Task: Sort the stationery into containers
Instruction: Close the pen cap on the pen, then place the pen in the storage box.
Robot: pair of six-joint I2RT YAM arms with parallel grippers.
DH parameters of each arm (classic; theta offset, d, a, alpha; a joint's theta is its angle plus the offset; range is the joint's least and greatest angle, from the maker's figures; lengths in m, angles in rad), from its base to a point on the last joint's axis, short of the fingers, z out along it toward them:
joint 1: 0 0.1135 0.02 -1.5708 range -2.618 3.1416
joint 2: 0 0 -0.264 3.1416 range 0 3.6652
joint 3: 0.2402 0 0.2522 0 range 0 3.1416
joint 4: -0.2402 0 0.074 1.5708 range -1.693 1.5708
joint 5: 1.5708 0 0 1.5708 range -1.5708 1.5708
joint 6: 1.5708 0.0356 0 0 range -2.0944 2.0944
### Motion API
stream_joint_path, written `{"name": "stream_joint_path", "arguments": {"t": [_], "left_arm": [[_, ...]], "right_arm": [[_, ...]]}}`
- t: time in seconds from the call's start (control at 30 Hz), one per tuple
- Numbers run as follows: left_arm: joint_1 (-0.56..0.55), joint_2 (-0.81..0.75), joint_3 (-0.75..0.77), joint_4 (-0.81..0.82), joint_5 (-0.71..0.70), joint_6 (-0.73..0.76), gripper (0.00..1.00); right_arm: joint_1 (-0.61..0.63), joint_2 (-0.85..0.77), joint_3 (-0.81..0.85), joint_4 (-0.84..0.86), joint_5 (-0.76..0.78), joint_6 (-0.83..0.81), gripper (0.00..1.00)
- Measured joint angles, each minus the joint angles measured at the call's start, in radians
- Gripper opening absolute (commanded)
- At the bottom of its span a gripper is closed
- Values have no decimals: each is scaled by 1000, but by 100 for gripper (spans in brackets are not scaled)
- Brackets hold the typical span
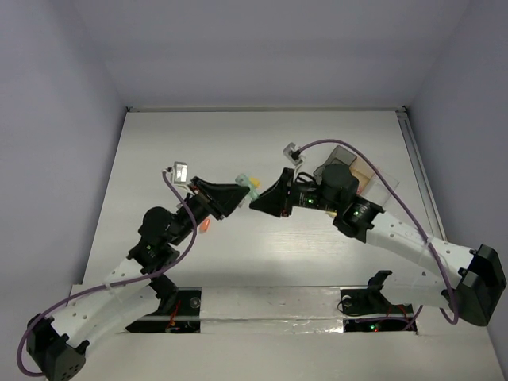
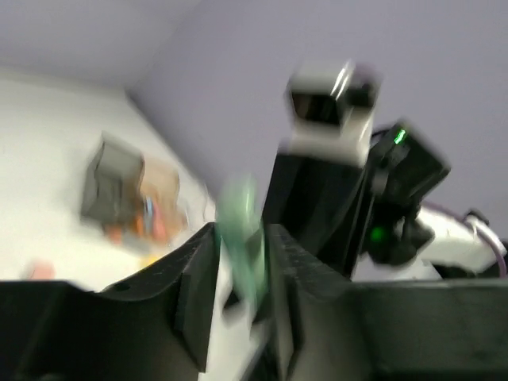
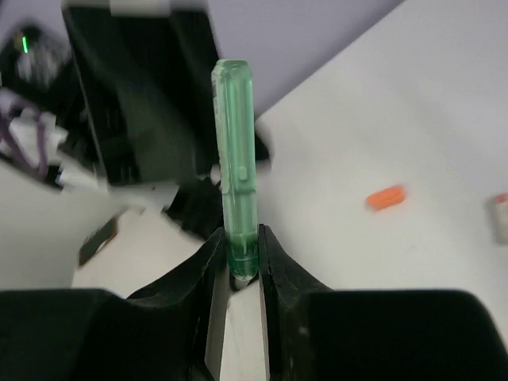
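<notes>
We see the right gripper point(image 3: 238, 248) closed tight on the lower end of the green piece point(image 3: 236, 151), which stands straight up out of its fingertips. The left gripper point(image 2: 240, 238) meets it from the other side. Its fingers are drawn in with the same green piece between them, and through the blur they seem to be opening to let go of it. The piece hangs in the air to the left of the bins point(image 1: 340, 154), a little nearer us than they are. Farther left of the bins, an orange piece point(image 1: 205, 226) lies under the left arm. At the bins themselves we make out orange and pink smudges, but we cannot tell whether they lie inside or beside.
</notes>
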Motion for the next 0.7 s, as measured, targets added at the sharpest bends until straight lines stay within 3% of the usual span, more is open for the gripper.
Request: {"name": "stream_joint_path", "arguments": {"t": [0.3,0.4,0.43,0.7], "left_arm": [[-40,-12,3,-317,86,74,79],[-40,-21,4,-353,85,91,88],[-40,-24,6,-363,85,98,99],[-40,-76,57,-476,33,175,99]], "right_arm": [[-115,-58,-8,198,224,2,0],[-124,-57,-8,208,246,3,0],[-128,-57,-8,205,251,2,0],[-322,-108,-8,-17,379,-19,0]]}}
